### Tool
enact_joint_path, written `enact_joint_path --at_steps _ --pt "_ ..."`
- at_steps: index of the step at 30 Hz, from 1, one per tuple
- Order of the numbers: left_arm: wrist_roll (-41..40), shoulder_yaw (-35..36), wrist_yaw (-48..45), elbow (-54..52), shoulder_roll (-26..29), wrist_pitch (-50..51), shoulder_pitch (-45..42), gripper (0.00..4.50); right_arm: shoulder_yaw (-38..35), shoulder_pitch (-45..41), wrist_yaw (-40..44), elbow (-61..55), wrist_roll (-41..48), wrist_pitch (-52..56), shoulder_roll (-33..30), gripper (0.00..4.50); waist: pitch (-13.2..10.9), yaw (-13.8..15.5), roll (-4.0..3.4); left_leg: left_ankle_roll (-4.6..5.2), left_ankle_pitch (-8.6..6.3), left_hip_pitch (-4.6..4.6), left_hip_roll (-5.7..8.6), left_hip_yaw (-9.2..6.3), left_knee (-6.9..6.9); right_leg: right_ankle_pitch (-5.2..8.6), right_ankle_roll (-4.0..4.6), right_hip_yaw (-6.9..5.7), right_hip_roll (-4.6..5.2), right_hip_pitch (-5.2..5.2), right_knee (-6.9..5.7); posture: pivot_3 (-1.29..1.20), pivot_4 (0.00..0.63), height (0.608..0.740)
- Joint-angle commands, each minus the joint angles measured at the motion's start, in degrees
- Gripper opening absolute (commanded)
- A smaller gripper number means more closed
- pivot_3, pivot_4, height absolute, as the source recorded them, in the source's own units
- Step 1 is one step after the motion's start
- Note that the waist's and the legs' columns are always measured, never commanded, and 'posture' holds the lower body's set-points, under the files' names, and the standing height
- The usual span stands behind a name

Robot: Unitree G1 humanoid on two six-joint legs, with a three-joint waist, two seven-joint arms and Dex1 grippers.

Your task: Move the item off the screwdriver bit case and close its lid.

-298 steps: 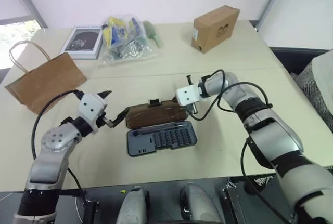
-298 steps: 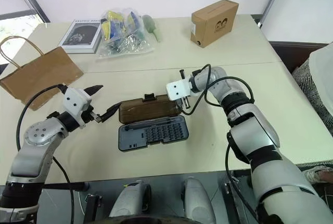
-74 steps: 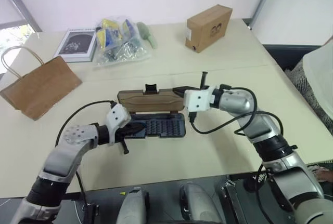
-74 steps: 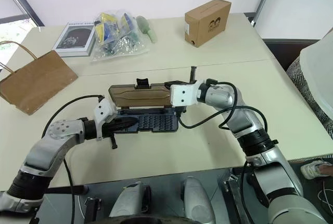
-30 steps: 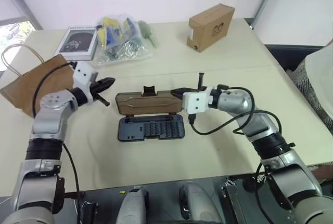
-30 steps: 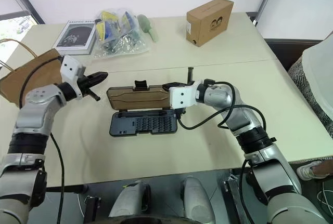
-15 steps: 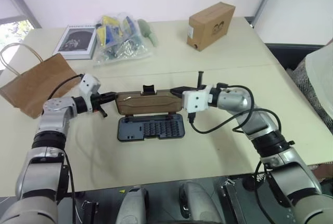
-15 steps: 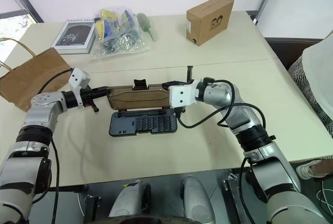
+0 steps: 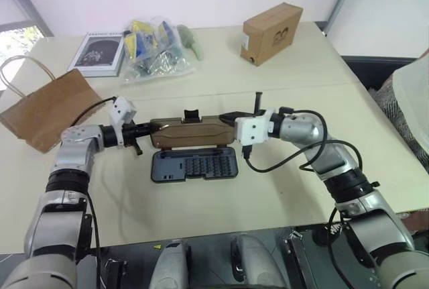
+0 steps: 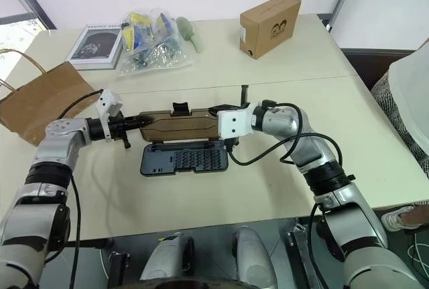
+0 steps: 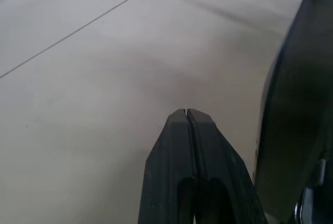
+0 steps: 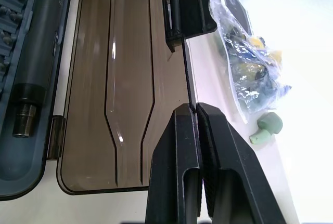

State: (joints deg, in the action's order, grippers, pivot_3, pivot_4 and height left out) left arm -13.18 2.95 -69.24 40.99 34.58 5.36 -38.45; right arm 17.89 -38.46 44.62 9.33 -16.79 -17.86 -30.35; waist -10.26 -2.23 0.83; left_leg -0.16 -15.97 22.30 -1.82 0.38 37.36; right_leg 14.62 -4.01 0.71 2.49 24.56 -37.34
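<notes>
Right wrist view: my right gripper (image 12: 196, 110) pinches the raised lid's (image 12: 125, 83) edge; left gripper (image 11: 186, 114) clenched, empty.

Left gripper (image 9: 143, 129) has swung in from up near the paper bag (image 9: 50, 109) and now sits at the lid's (image 9: 191, 133) nine o'clock end, pinched closed, lower than a second ago.

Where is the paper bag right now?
In the left eye view the paper bag stands at the table's left edge, off the case, left of the left gripper and below the book.
</notes>
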Motion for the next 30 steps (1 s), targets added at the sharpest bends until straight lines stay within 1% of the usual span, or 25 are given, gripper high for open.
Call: enact_joint_path --at_steps 1,11,12,14,15,16,18,20,21,23,24,28,30 --pt "-1.3 0.6 -1.0 -3.0 0.1 1.0 0.3 0.00 -0.3 -0.9 0.1 -2.3 0.5 -0.2 -0.1 0.04 0.0 0.0 0.00 0.00 0.00 0.00 0.00 0.00 0.00 0.00 0.00 0.00 0.00 0.00 0.00 0.00 0.150 0.740" --pt "-1.9 0.3 -2.0 -6.4 -0.1 3.6 1.1 0.00 -0.3 -0.8 0.8 -2.3 0.4 1.0 0.0 0.04 0.0 0.1 0.00 0.00 0.00 0.01 0.00 0.00 0.04 0.00 0.00 0.00 0.01 0.00 -0.03 0.00 0.150 0.740" --pt "-1.8 0.3 -2.0 -6.3 -0.1 3.5 1.1 0.00 -0.2 -0.8 0.9 -2.3 0.5 1.1 0.0 0.31 0.0 0.1 0.00 0.00 0.00 0.01 0.00 0.00 0.05 0.00 0.00 0.00 0.01 0.00 -0.03 0.00 0.150 0.740" --pt "-1.6 0.2 -1.8 -6.0 -0.2 3.1 1.0 0.00 -0.2 -0.8 1.4 -2.4 0.6 1.7 -0.2 1.01 0.0 0.1 0.00 0.00 0.00 0.01 0.00 0.00 0.05 0.00 0.00 0.00 0.01 0.00 -0.04 0.00 0.150 0.740" --pt "-1.5 0.1 -1.8 -5.9 -0.2 3.0 1.0 0.00 -0.3 -0.8 1.7 -2.5 0.7 2.0 -0.3 1.46 0.0 0.1 0.00 0.00 0.00 0.01 0.00 0.00 0.06 0.00 0.00 0.00 0.01 0.00 -0.04 0.00 0.150 0.740" --pt "-1.4 0.1 -1.7 -5.8 -0.3 2.9 0.9 0.00 -0.3 -0.8 2.1 -2.7 0.8 2.3 -0.5 2.09 0.0 0.1 0.00 0.00 0.00 0.01 0.00 0.00 0.06 0.00 0.00 0.00 0.01 0.00 -0.05 0.00 0.150 0.740" --pt "-1.3 0.1 -1.5 -5.7 -0.4 2.6 0.8 0.00 -0.7 -0.9 3.3 -3.1 1.5 3.4 -0.8 2.92 0.0 0.1 0.00 0.00 0.00 0.01 0.00 0.00 0.07 0.00 0.00 0.00 0.01 0.00 -0.06 0.00 0.150 0.740" --pt "-1.2 0.1 -1.3 -5.5 -0.5 2.4 0.8 0.00 -0.8 -1.1 4.3 -3.7 1.7 3.7 -1.4 4.02 0.0 0.1 0.00 0.00 0.00 0.01 0.00 -0.01 0.07 0.00 0.00 0.00 0.01 0.00 -0.07 0.00 0.150 0.740" --pt "-1.2 0.1 -1.3 -5.5 -0.5 2.3 0.8 0.00 -1.0 -1.2 5.2 -4.3 2.1 4.3 -1.8 4.43 0.0 0.1 0.00 0.00 0.00 0.01 0.00 -0.01 0.07 0.00 0.00 0.00 0.01 0.00 -0.07 0.00 0.150 0.740" --pt "-1.1 0.1 -1.2 -5.5 -0.6 2.0 0.7 0.00 -2.0 -1.3 7.5 -6.0 4.2 6.6 -2.7 4.43 0.0 0.1 0.00 0.00 0.00 0.01 0.00 -0.01 0.08 0.00 0.00 0.00 0.01 0.00 -0.07 0.00 0.150 0.740" --pt "-1.1 0.1 -1.1 -5.6 -0.7 2.0 0.7 0.00 -2.7 -1.3 9.2 -7.3 6.1 9.6 -3.1 4.43 0.0 0.1 0.00 0.00 0.00 0.01 0.00 -0.01 0.08 0.00 0.00 0.00 0.00 0.00 -0.07 0.00 0.150 0.740" --pt "-1.2 0.1 -1.0 -6.5 -0.7 1.8 0.8 0.00 -7.7 -1.4 17.7 -15.3 17.9 27.8 -6.6 4.43 0.0 0.3 0.00 0.00 0.00 0.02 0.00 -0.04 0.10 0.00 0.00 -0.01 0.00 0.00 -0.09 0.00 0.150 0.740" --pt "-1.4 0.1 -1.1 -7.2 -0.7 2.0 0.9 0.00 -10.1 -1.3 20.1 -18.7 22.2 34.6 -9.2 4.43 0.0 0.7 0.00 0.00 0.00 0.04 0.00 -0.07 0.13 0.00 0.00 -0.03 0.01 0.00 -0.08 0.00 0.150 0.740"
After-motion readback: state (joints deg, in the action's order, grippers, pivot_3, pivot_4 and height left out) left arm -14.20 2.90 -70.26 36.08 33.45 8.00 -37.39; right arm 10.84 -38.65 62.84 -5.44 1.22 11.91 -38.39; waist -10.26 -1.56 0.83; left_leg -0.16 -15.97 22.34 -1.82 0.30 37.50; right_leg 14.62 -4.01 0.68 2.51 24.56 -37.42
